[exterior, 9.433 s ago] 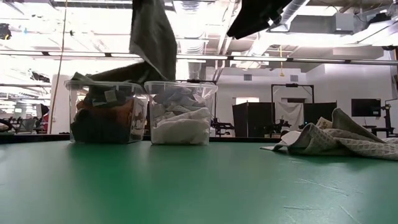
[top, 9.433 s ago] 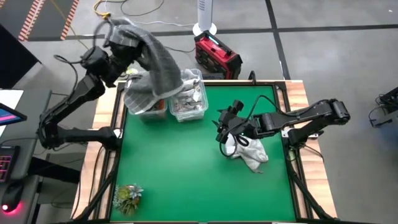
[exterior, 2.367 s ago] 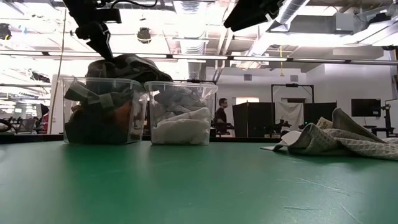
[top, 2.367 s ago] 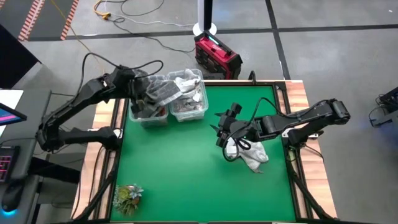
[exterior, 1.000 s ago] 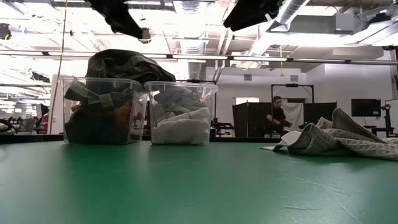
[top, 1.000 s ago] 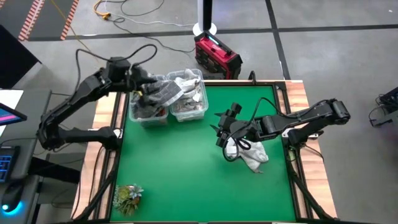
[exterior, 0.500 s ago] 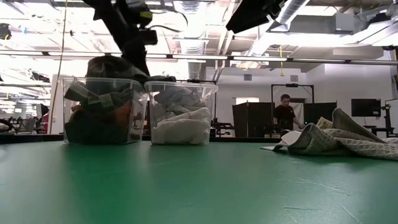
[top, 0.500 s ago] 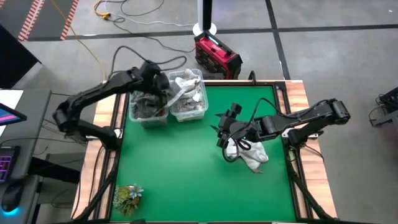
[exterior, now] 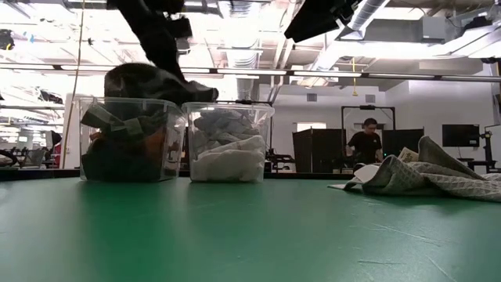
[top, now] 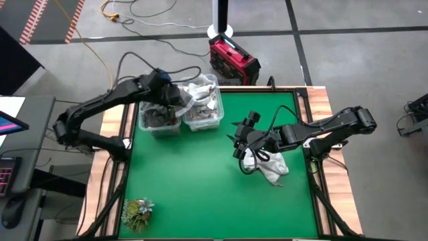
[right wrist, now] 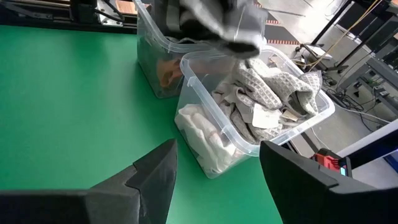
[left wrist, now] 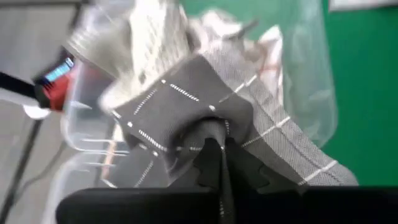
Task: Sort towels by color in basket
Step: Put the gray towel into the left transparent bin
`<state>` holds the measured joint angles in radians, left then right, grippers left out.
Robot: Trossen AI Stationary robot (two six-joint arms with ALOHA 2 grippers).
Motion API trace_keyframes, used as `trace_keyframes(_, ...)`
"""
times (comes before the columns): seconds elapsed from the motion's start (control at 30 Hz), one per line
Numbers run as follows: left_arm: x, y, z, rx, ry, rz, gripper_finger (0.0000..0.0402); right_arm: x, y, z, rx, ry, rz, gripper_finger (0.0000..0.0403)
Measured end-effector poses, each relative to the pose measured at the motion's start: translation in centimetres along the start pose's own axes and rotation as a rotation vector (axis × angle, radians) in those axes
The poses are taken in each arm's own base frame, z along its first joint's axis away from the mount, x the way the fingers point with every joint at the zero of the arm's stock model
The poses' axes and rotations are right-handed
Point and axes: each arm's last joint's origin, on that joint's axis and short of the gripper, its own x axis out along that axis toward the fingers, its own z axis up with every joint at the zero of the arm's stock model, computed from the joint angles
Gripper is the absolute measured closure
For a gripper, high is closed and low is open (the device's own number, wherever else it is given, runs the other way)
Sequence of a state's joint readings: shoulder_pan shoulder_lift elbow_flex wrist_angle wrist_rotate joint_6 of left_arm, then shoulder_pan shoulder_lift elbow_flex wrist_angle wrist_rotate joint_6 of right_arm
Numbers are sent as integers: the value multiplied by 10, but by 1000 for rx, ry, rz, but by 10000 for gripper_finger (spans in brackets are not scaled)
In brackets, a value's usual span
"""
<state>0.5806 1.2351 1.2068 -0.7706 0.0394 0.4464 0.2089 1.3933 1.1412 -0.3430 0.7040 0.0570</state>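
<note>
We have our left gripper (top: pixel 175 98) over the two clear bins at the far left corner of the green table (top: pixel 200 187), its fingers pressed together and pinching a fold of the grey plaid towel (left wrist: pixel 205 124). That towel sits heaped on top of the left bin (exterior: pixel 129 141), above its rim, spilling toward the neighbouring bin. Inside the left bin we see dark grey and rust-orange cloth (exterior: pixel 153 145) through the clear wall. The right bin (right wrist: pixel 249 118), just beside it, holds white towels (exterior: pixel 228 163) at the bottom and pale woven cloth on top.

Our right gripper (top: pixel 242 142) hovers over the middle-right of the table, its fingers (right wrist: pixel 149 177) spread apart and holding nothing, facing the bins. Just beside it on the table lies a crumpled light towel (top: pixel 269 167), which in the low view shows a pale grey check pattern (exterior: pixel 427 176).

A small green plant (top: pixel 137 211) sits at the near left corner of the table. A red case (top: pixel 233 59) stands on the floor beyond the table, and a person (exterior: pixel 365 145) shows far back in the room.
</note>
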Motion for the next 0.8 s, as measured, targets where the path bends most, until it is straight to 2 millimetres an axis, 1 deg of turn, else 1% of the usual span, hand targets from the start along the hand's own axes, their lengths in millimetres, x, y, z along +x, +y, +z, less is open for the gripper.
trace_keyframes(0.13,-38,-2,-2,-28,-104,58,399,0,0,0,1,3,0,143)
trace_keyframes(0.27,-74,-4,-13,-99,-124,223,399,0,0,0,1,3,0,143)
trace_keyframes(0.37,-95,-5,-23,-201,-112,370,400,0,0,0,2,1,0,143)
trace_keyframes(0.43,-104,-7,-30,-253,-96,435,400,0,0,0,7,-3,0,143)
trace_keyframes(0.5,-108,-8,-35,-288,-67,472,400,0,0,1,12,-12,0,143)
trace_keyframes(0.6,-104,-8,-39,-334,-1,473,400,0,0,4,19,-34,2,143)
trace_keyframes(0.7,-90,-5,-39,-362,71,462,398,0,0,5,20,-38,2,143)
trace_keyframes(0.8,-72,1,-35,-352,129,455,398,0,0,4,14,-38,2,143)
